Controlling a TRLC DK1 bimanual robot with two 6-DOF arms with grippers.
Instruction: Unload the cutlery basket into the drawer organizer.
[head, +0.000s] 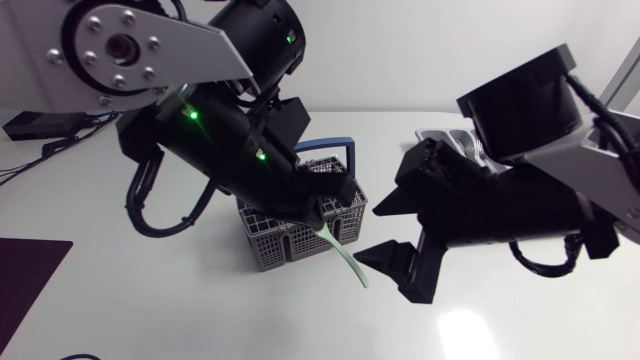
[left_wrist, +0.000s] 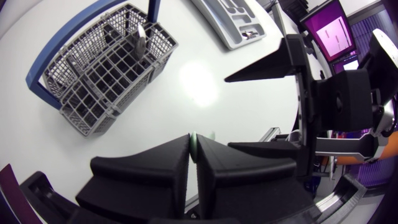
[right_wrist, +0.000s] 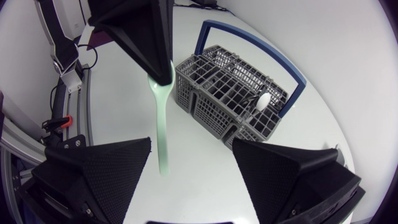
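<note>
1. Okay, head view: your left gripper (head: 325, 213) sits mid-frame over the right side of the grey cutlery basket (head: 290, 240). Its fingers are pinched tight on a pale green utensil (head: 345, 257), which hangs down-right past the basket's corner. The blue handle (head: 325, 146) stands up behind your left arm. Your right gripper (head: 372, 232) is right of centre, spread wide, holding nothing. The utensil's free end is just beside its lower finger; contact can't be told. The drawer organizer (head: 448, 140) peeks out upper right, mostly hidden by your right arm.
2. Left wrist view: left gripper (left_wrist: 194, 152) clamped together, with a thin sliver of the green utensil (left_wrist: 194, 138) between both fingers. The cutlery basket (left_wrist: 93, 87) is well ahead on the white table (left_wrist: 199, 93), with one pale-headed piece (left_wrist: 142, 38) upright in a compartment. The drawer organizer (left_wrist: 231, 22) lies to the right of the basket, apart from it. The right gripper (left_wrist: 239, 112) is close ahead, wide open.
3. Right wrist view: right gripper (right_wrist: 193, 177) fingers far apart, empty. The green utensil (right_wrist: 163, 124) hangs from the left gripper (right_wrist: 158, 68) ahead, its end near the gap, touching neither finger. The cutlery basket (right_wrist: 230, 93) is beyond, beside the utensil.
</note>
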